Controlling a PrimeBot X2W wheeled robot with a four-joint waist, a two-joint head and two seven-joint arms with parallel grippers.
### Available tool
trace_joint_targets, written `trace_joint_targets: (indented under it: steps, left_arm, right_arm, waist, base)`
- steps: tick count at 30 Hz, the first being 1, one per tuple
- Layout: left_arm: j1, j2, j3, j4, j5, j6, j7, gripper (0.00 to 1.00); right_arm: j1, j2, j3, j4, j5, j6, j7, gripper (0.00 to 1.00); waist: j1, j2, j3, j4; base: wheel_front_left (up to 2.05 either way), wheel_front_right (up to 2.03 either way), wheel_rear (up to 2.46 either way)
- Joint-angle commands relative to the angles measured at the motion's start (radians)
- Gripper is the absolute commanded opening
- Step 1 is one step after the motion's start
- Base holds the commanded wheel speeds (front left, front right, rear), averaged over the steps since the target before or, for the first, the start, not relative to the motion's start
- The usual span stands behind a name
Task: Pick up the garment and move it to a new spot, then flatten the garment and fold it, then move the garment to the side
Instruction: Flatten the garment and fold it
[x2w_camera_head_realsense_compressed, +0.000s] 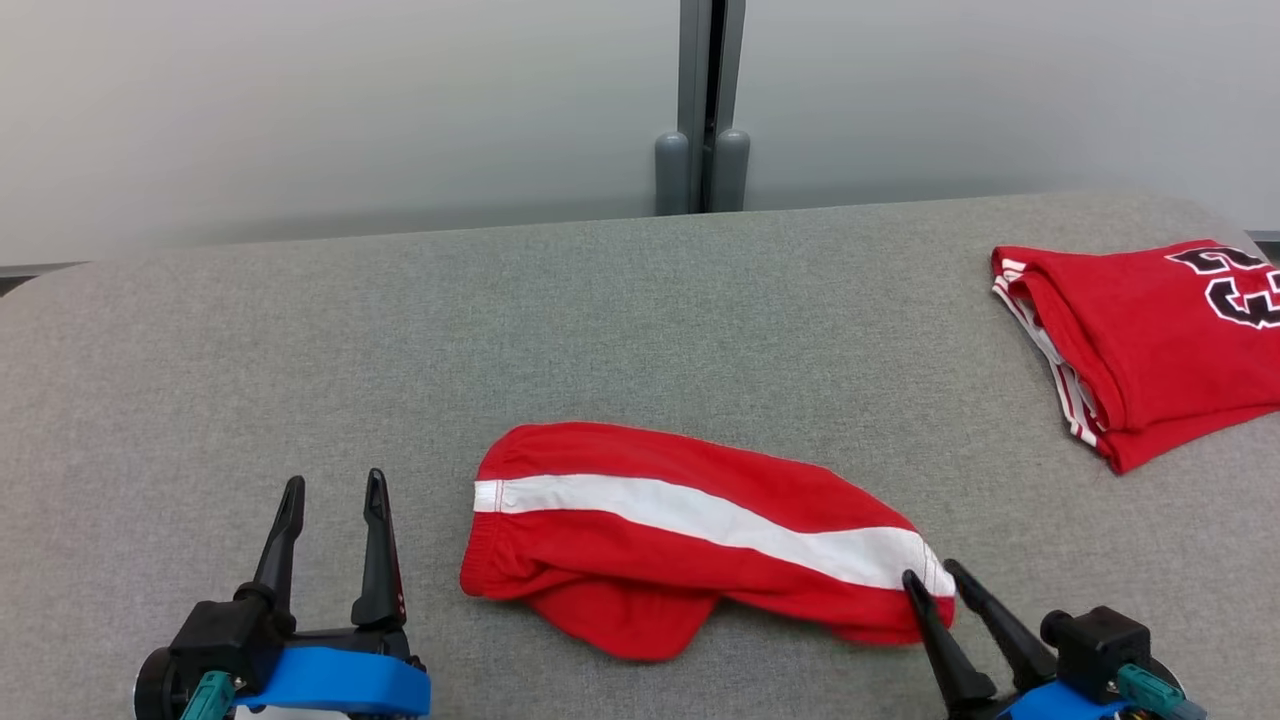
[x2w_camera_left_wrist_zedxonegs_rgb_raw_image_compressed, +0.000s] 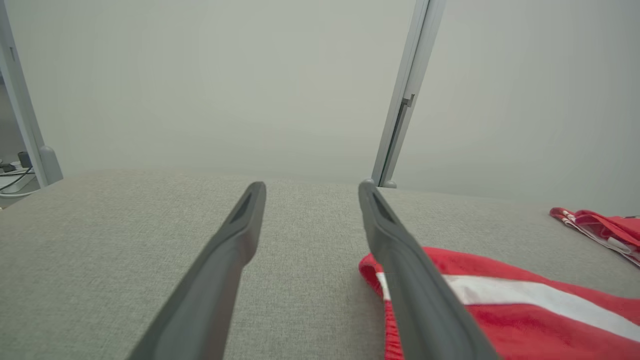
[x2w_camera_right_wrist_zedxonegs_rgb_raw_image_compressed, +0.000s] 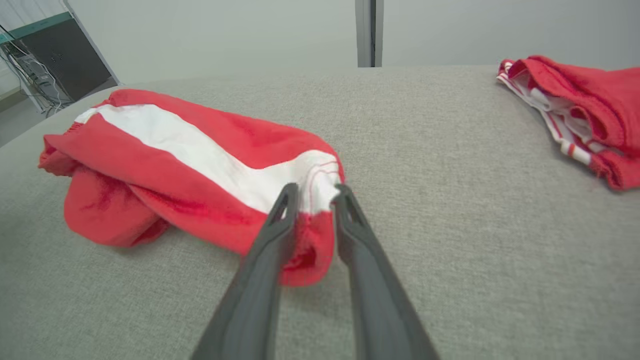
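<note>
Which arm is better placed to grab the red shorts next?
Right. The right gripper straddles one end of the shorts, cloth between its fingers. The left gripper stands open beside the other end, apart from the cloth.

Grey woven counter (x2w_camera_head_realsense_compressed: 300, 330), spanning the frame from left edge to right, far corners rounded. Lying on it at lower centre: a red garment (x2w_camera_head_realsense_compressed: 640, 540) with a white stripe, loosely folded over, running left to right. At the upper right, well apart from that and cut by the frame edge: a folded red jersey (x2w_camera_head_realsense_compressed: 1150, 340) with black numerals and striped trim.
</note>
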Motion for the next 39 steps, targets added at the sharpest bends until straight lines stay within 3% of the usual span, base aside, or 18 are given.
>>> trace_joint_targets:
  steps: [1,8,12,22,39]
  left_arm:
    - [0.010,0.000,0.002,0.002,0.005,-0.002,-0.004,1.00]
    - [0.020,0.000,0.000,0.010,0.010,-0.010,-0.004,1.00]
    - [0.027,0.000,-0.002,0.012,0.009,-0.012,-0.004,1.00]
    - [0.038,0.000,0.003,0.012,0.017,-0.015,-0.004,1.00]
    - [-0.070,0.015,-0.059,0.068,-0.004,-0.038,-0.004,1.00]
  right_arm:
    - [0.020,0.011,-0.021,-0.006,-0.008,0.000,-0.005,1.00]
    - [0.033,0.070,-0.169,-0.053,-0.082,0.000,-0.043,1.00]
    - [0.039,0.100,-0.204,-0.080,-0.104,0.000,-0.060,1.00]
    - [0.066,0.156,-0.218,-0.105,-0.154,0.000,-0.082,1.00]
    - [0.022,0.162,-0.193,-0.069,-0.145,0.000,-0.086,1.00]
  waist:
    - [0.0001,0.0000,-0.005,0.001]
    - [0.0001,0.0000,-0.026,0.017]
    - [0.0001,0.0000,-0.034,0.023]
    - [0.0001,0.0000,-0.045,0.032]
    - [0.0001,0.0000,-0.015,0.008]
  base:
    - [0.00,0.00,0.00]
    - [0.00,0.00,0.00]
    - [0.00,0.00,0.00]
    - [0.00,0.00,0.00]
    - [0.00,0.00,0.00]
